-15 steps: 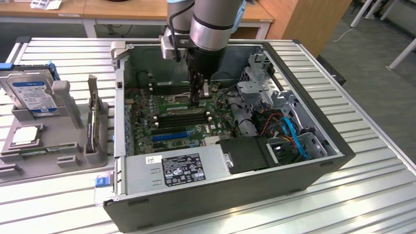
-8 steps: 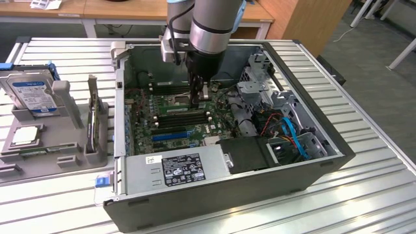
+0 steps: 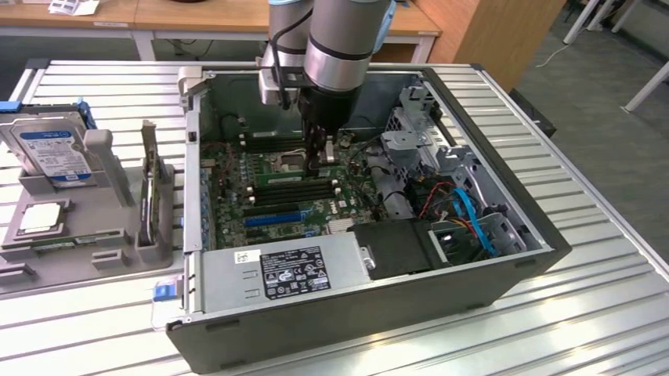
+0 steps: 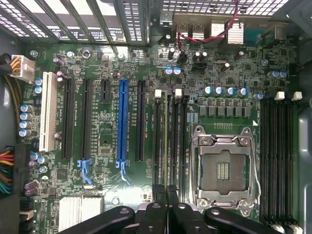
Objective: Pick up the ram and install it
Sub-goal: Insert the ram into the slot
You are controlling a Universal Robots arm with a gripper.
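Note:
My gripper [image 3: 320,162] reaches down into the open computer case [image 3: 544,243], over the motherboard's [image 4: 102,141] black memory slots next to the empty processor socket [image 4: 224,168]. In the wrist view the ram [image 4: 166,141] appears edge-on as a thin green-yellow strip. It runs along one slot between two white latches. The dark fingers [image 4: 155,210] meet around its near end, so the gripper [image 4: 166,192] is shut on the ram. How deep the ram sits in the slot I cannot tell.
A blue expansion slot [image 4: 122,122] and several black ones lie beside the memory slots. The power supply [image 3: 293,270] and cables fill the case's front. On the exterior view's left, a grey tray [image 3: 31,276] holds a hard drive [image 3: 52,153] and a square chip [image 3: 42,217].

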